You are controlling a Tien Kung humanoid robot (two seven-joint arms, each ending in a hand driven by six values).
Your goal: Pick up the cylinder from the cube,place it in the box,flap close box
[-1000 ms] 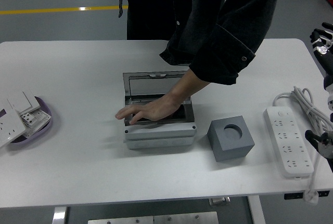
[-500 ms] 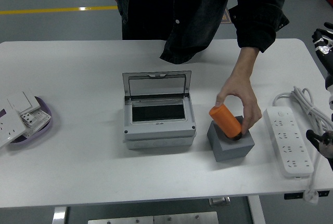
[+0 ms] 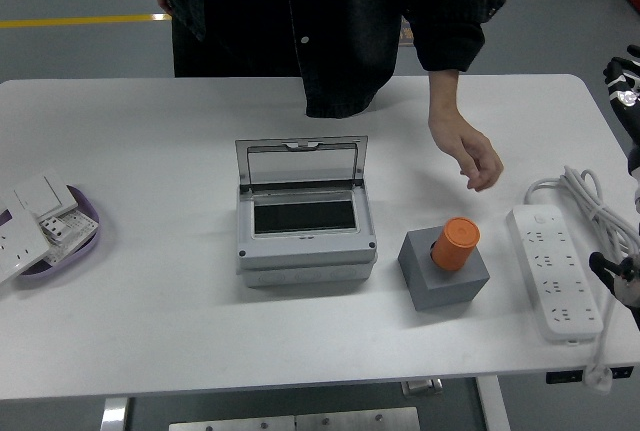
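Observation:
An orange cylinder [image 3: 456, 242] stands slightly tilted in the round hole of a grey cube [image 3: 447, 279], right of centre on the white table [image 3: 150, 131]. A grey box [image 3: 305, 251] sits at the centre with its clear lid [image 3: 301, 164] raised upright at the back; its inside looks dark and empty. My right hand [image 3: 624, 79] rests at the far right edge, well away from the cube, fingers relaxed and holding nothing. A person's hand [image 3: 467, 156] hangs open above the table behind the cube, touching nothing.
A white power strip [image 3: 556, 271] with its coiled cable [image 3: 590, 201] lies right of the cube. A purple tray [image 3: 88, 241] with white switch plates sits at the left edge. A person in a dark jacket stands at the far side.
The person took the orange cylinder out of the box, set it into the cube's hole, let go and drew the hand back. My right hand has not moved.

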